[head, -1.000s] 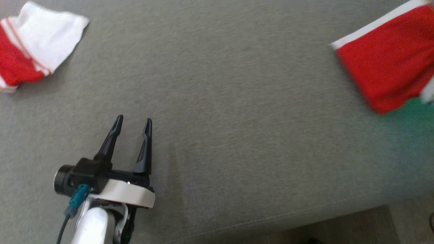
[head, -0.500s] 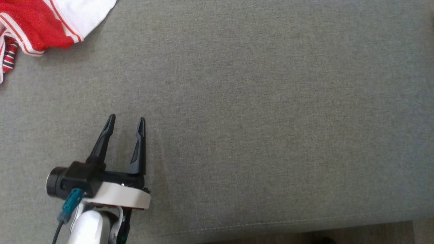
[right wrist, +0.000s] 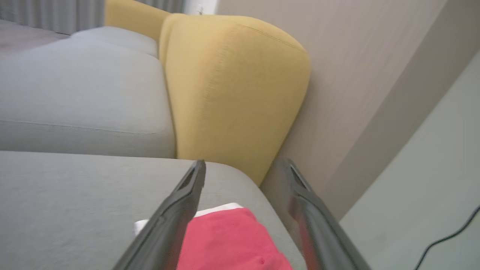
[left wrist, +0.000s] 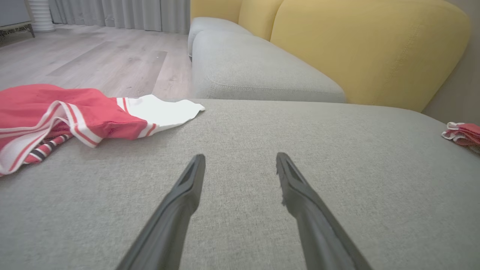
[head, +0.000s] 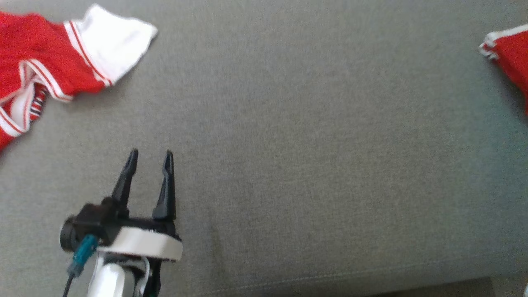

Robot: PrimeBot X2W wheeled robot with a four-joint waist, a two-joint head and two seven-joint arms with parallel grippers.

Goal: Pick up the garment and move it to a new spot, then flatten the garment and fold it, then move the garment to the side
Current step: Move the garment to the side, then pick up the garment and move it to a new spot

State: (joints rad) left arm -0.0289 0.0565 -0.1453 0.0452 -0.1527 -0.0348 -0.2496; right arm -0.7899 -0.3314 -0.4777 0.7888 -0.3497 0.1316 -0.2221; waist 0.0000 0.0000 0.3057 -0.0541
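A folded red garment with a white edge lies at the grey cushion's far right corner, and a corner of it shows in the head view. My right gripper hovers just above it, open, with nothing between the fingers. A crumpled red and white striped garment lies at the cushion's upper left, also seen in the left wrist view. My left gripper is open and empty over bare cushion, to the lower right of that garment and apart from it.
The grey cushion has its front seam and edge along the bottom of the head view. Yellow backrests and another grey seat stand beyond it. A wall is close beside the right corner.
The head camera has swung, so the whole picture shifted: more of the striped garment shows at left and only a corner of the red one at right. The left gripper stays open.
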